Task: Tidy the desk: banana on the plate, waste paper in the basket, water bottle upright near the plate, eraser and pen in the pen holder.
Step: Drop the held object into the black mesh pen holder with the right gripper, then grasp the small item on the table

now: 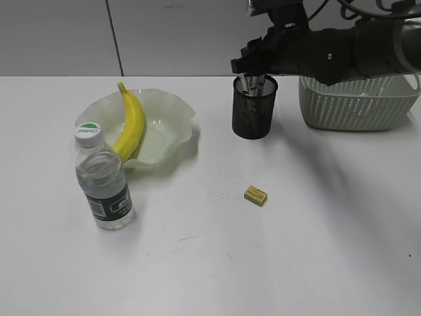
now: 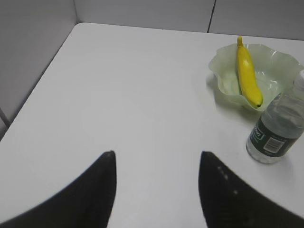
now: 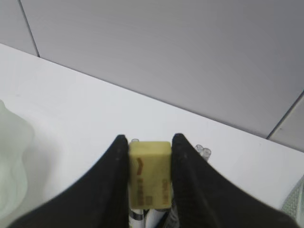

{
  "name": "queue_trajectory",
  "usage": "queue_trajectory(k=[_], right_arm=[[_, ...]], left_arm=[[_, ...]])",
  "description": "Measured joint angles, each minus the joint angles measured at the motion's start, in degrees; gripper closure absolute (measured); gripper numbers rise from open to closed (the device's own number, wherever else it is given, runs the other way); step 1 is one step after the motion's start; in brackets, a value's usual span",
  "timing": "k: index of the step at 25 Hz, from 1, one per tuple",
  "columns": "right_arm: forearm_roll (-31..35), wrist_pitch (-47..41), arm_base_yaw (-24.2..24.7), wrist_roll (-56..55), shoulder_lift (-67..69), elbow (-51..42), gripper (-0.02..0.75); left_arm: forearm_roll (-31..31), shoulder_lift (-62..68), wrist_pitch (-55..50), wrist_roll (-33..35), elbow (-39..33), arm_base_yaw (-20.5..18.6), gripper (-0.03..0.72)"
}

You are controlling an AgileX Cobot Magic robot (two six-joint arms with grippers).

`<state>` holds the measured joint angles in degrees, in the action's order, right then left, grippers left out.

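The banana (image 1: 132, 122) lies in the pale-green plate (image 1: 172, 122); both also show in the left wrist view, banana (image 2: 247, 76) and plate (image 2: 280, 64). The water bottle (image 1: 102, 179) stands upright in front of the plate and shows in the left wrist view (image 2: 279, 128). My right gripper (image 1: 253, 68) hovers just over the black mesh pen holder (image 1: 252, 108), shut on a yellow eraser (image 3: 149, 171). Pens (image 3: 142, 216) stand in the holder below it. A second yellow eraser (image 1: 256, 195) lies on the desk (image 1: 296, 250). My left gripper (image 2: 156, 154) is open and empty. The waste paper is not in view.
The sage-green basket (image 1: 358, 105) stands at the back right, partly behind my right arm. A grey wall runs along the desk's far edge. The left wrist view shows the desk's left edge (image 2: 38, 85).
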<state>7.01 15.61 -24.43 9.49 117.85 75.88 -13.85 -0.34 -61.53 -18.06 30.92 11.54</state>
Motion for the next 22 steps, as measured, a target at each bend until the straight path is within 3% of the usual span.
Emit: queue_trajectory(k=[4,7,10,14,22], right_arm=[[0.3,-1.2,0.0,0.0,-0.1,0.2,0.285],[0.3,-4.7,0.1,0.1,-2.0,0.2,0.241],[0.3,-13.6,0.6,0.3,-6.5,0.2,0.255],[-2.9,-28.6,0.8,0.3,-17.0,-3.3,0.353],[-4.6,-55.2,0.8,-5.3,-53.1,-30.6,0.399]], left_arm=[[0.0,0.0,0.0,0.0,0.0,0.0,0.272],[0.0,0.0,0.0,0.0,0.0,0.0,0.272],[0.0,0.0,0.0,0.0,0.0,0.0,0.272],[0.0,0.0,0.0,0.0,0.0,0.0,0.272],[0.0,0.0,0.0,0.0,0.0,0.0,0.272]])
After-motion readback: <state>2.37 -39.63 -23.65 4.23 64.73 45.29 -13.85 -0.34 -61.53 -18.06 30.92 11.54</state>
